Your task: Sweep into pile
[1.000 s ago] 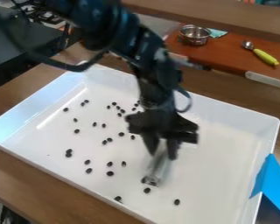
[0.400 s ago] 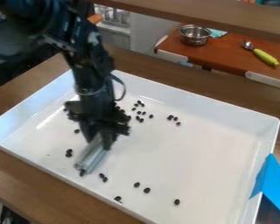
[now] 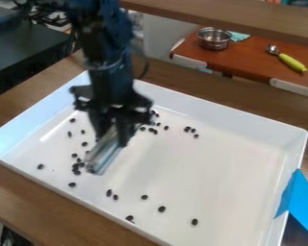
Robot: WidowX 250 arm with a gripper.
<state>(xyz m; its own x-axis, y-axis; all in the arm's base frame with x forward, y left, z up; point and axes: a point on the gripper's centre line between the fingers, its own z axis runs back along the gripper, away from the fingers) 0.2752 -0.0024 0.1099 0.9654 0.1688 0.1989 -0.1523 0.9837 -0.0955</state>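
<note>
Black two-finger gripper (image 3: 113, 137) hangs over the left part of a large white rectangular tray (image 3: 240, 163), its fingers spread only as far as the thing between them allows, pinching the upper end of a long grey, partly see-through sweeping tool (image 3: 102, 157). That tool slants down from the fingers, its long axis running from far right to near left, and its lower end points at the tray's near left side. One tool, one tray.

Roughly thirty small dark oval pieces (image 3: 161, 209) lie in the tray; those behind the gripper can't be counted. A tight cluster sits just left of the tool's lower end, with two lone pieces nearer the left and near sides. Six more are strung out along the near side, a loose group lies to the far side, right of the gripper, and three or four sit together farther right.

One blue flat-sided piece (image 3: 301, 202) stands at the tray's right edge. Beyond, on a red-brown surface (image 3: 247, 60), are one round metal bowl (image 3: 214, 39) and one spoon with a yellow-green handle (image 3: 291, 62).
</note>
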